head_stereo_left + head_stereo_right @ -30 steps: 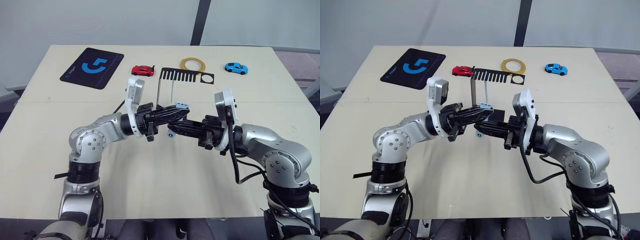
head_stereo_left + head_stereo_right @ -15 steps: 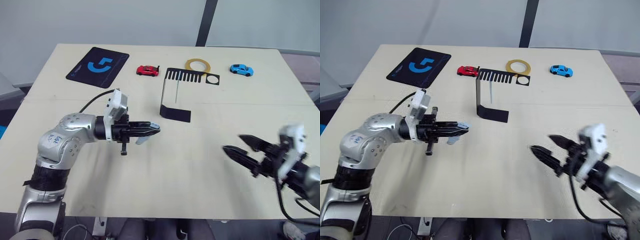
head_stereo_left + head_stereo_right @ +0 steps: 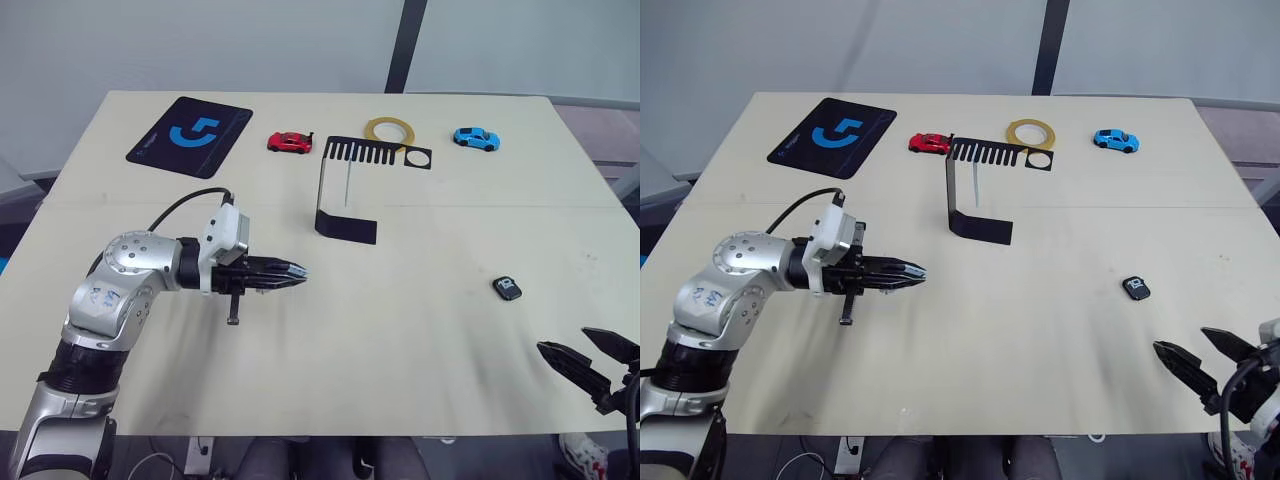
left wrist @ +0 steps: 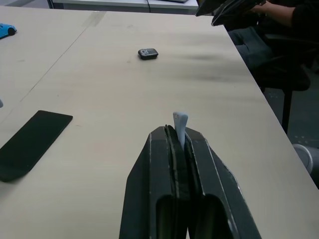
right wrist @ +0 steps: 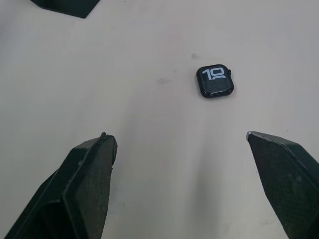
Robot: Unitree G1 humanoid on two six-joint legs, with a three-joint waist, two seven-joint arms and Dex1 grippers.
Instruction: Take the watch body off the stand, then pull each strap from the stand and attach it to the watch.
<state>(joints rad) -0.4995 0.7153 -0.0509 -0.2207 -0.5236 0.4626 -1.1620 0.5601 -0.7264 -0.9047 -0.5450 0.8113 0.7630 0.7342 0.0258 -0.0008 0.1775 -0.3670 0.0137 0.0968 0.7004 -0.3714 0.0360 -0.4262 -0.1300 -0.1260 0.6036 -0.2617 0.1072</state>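
Observation:
The watch body (image 3: 508,288) lies flat on the table at the right, screen up with white digits (image 5: 215,81). My right gripper (image 3: 565,340) hangs open by the table's near right corner, short of the watch, nothing between its fingers (image 5: 92,164). My left gripper (image 3: 298,270) is at the centre left, shut on a pale grey-blue strap whose tip (image 4: 180,123) sticks out past the fingertips. The black stand (image 3: 345,190) stands behind it, towards the far side. A second pale strap (image 3: 347,186) hangs from the stand's slotted top plate.
Along the far edge are a black mouse pad with a blue logo (image 3: 188,135), a red toy car (image 3: 288,142), a yellow tape roll (image 3: 385,128) and a blue toy car (image 3: 474,136). A seated person (image 4: 279,12) shows beyond the table's near edge.
The grippers were together in front of the stand. The right one opened and drew back to the near right corner, and the watch body now lies on the table. The left one withdrew leftward with the strap.

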